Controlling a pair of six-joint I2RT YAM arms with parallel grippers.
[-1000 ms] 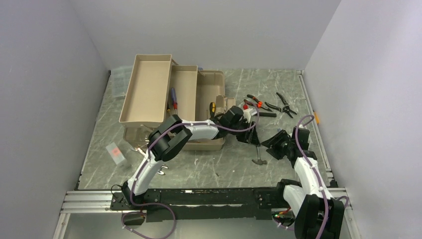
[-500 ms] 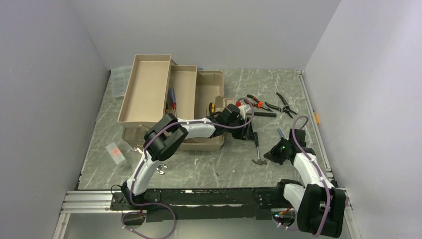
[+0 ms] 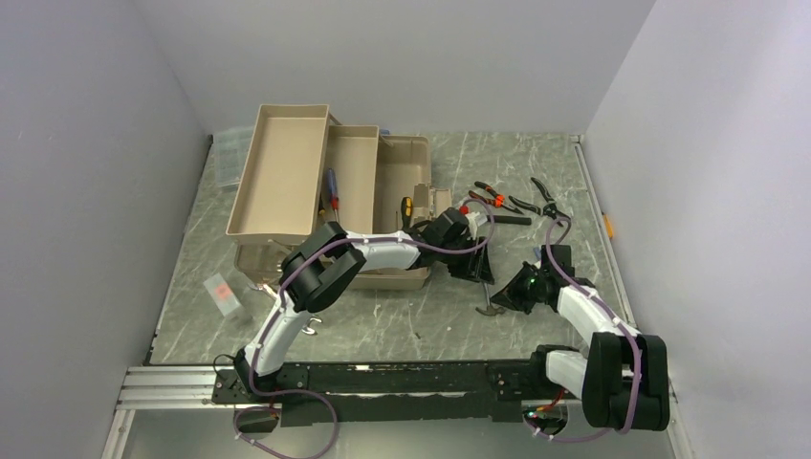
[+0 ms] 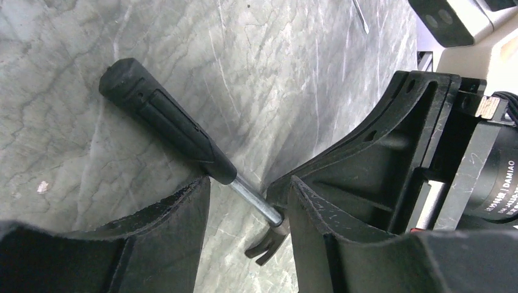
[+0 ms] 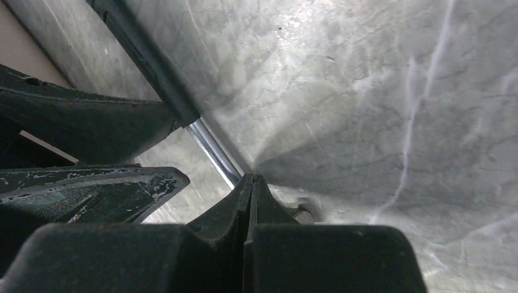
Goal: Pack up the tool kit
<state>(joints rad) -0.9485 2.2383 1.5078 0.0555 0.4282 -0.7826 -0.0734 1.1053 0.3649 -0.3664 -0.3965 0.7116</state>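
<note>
tan toolbox (image 3: 282, 172), grey marbled table (image 3: 421, 320)

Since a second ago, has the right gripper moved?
Yes. In the top view the right gripper has shifted left, closer to the toolbox, ending at the head of the hammer, with its fingers now shut.

Your left gripper (image 3: 475, 268) reaches out toward three o'clock, jaws parted; your right gripper (image 3: 505, 296) points toward nine o'clock, fingers (image 5: 244, 210) pressed flat together.

Right gripper (image 5: 250, 181) now closed, nearer hammer (image 4: 164, 125).
</note>
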